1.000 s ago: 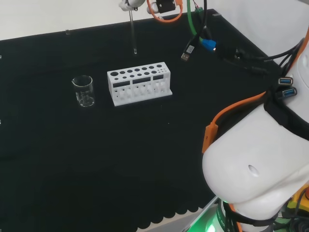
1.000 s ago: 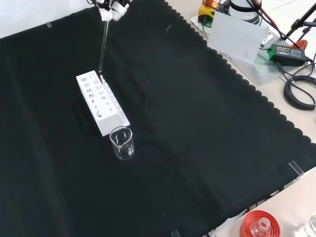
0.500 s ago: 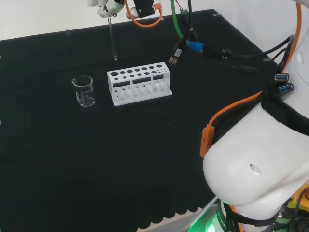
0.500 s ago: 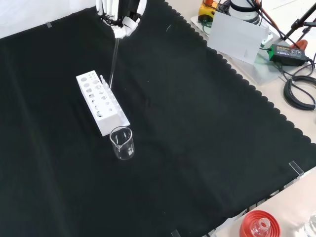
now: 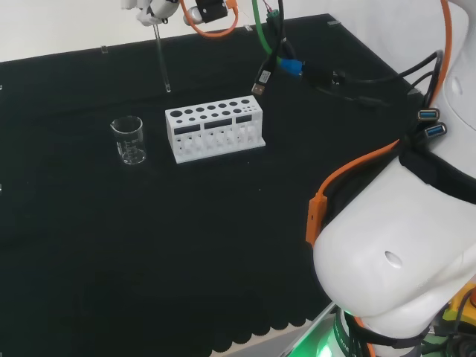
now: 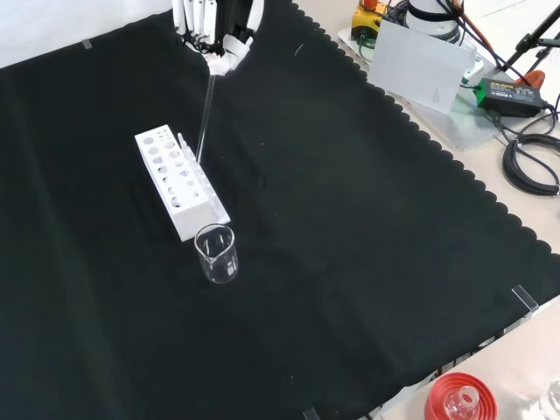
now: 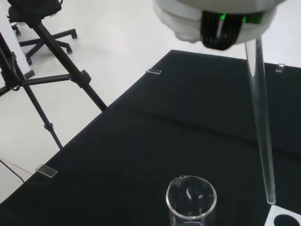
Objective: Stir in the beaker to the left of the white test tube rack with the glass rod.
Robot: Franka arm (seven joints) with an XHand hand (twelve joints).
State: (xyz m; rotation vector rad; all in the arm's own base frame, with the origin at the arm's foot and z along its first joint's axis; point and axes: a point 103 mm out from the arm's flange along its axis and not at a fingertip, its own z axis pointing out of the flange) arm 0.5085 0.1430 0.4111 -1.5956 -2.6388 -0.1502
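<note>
Your hand (image 6: 214,35), top of front view, pinches the glass rod (image 6: 204,118); you're carrying it: next, centre over the beaker (image 6: 216,253).

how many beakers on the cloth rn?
1. The beaker stands just left of the white test tube rack in the head view. Other clear glassware could be hard to see.

Head view: beaker (image 5: 129,139) on cloth (image 5: 149,245), just left of test tube rack (image 5: 215,127), apart from it. Glass rod (image 5: 161,58) hangs from hand (image 5: 152,9) above cloth, behind rack's left end, tip clear of rack and beaker.

Front view: beaker (image 6: 217,253) just before rack's (image 6: 178,181) near end; rod (image 6: 206,114) slants down from hand (image 6: 216,31) toward rack's right side. Red ribbed stand (image 6: 458,398) at cloth's (image 6: 350,227) bottom right edge.

Wrist view: rod tip (image 7: 270,200) beside beaker (image 7: 191,202), outside it.
</note>
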